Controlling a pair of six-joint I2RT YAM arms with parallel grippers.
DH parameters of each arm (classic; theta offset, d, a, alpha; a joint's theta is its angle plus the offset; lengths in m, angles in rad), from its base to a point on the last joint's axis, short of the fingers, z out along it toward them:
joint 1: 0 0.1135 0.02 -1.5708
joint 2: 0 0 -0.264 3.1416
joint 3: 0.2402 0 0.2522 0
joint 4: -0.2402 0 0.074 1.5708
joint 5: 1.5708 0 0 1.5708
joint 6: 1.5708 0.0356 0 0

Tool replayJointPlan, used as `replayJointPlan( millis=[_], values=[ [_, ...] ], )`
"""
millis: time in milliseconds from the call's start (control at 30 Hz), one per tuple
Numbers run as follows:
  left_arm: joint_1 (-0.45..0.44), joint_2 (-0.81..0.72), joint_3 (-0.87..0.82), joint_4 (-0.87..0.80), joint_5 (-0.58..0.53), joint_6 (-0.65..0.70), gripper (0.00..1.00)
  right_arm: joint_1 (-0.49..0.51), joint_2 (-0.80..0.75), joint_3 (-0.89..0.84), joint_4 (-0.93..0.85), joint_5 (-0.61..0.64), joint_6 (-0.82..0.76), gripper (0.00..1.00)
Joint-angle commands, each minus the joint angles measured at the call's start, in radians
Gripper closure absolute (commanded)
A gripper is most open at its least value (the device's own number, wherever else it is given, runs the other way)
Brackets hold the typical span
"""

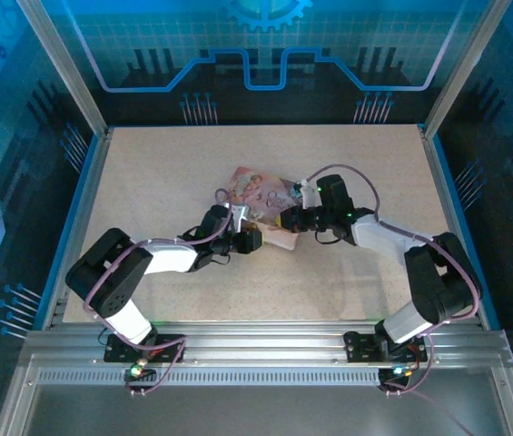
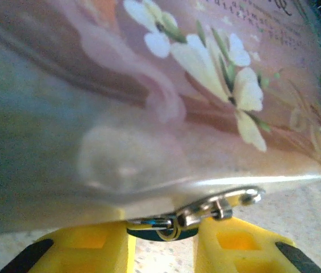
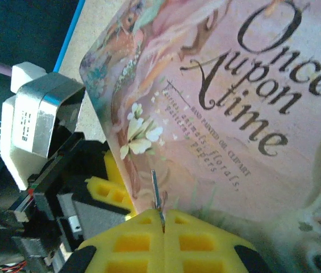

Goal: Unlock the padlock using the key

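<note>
Pink tin [image 1: 265, 193] lies on the desk [image 1: 192, 163]; the padlock [image 2: 169, 228] hangs at its lower edge. Hazard: the key [image 3: 155, 190], thin and pinched by one end, may twist or slip if it meets the keyhole off-axis. Right end effector [image 3: 163, 219]: pads [image 3: 200, 239] together on the key, arm reaching in low. Left end effector [image 2: 163, 244]: fingers [image 2: 240, 244] flank the padlock; firm clamping cannot be confirmed.
</note>
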State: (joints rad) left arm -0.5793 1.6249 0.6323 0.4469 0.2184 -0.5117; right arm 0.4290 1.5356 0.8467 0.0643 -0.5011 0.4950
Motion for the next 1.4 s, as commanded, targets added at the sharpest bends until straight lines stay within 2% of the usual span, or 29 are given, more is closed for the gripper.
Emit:
replayJointPlan(
  millis=[0,333,533,700,900,1367],
  values=[
    [-0.008,-0.072,0.003,0.029,0.058,-0.090,0.72,-0.009,-0.062,-0.022,-0.010,0.061,-0.063,0.98],
    [-0.008,-0.151,0.020,-0.107,0.079,-0.170,0.73,0.010,-0.288,-0.161,0.063,0.148,-0.196,0.98],
    [-0.007,-0.161,0.029,-0.126,0.100,-0.245,0.73,0.086,-0.411,-0.276,0.110,0.204,-0.288,0.98],
    [-0.007,-0.175,0.031,-0.132,0.101,-0.289,0.74,0.144,-0.460,-0.374,0.169,0.245,-0.297,0.98],
    [-0.008,-0.174,0.032,-0.118,0.111,-0.326,0.74,0.200,-0.445,-0.446,0.262,0.270,-0.281,0.98],
    [-0.008,-0.170,0.029,-0.100,0.122,-0.348,0.74,0.272,-0.216,-0.424,0.411,0.310,-0.284,0.98]
  ],
)
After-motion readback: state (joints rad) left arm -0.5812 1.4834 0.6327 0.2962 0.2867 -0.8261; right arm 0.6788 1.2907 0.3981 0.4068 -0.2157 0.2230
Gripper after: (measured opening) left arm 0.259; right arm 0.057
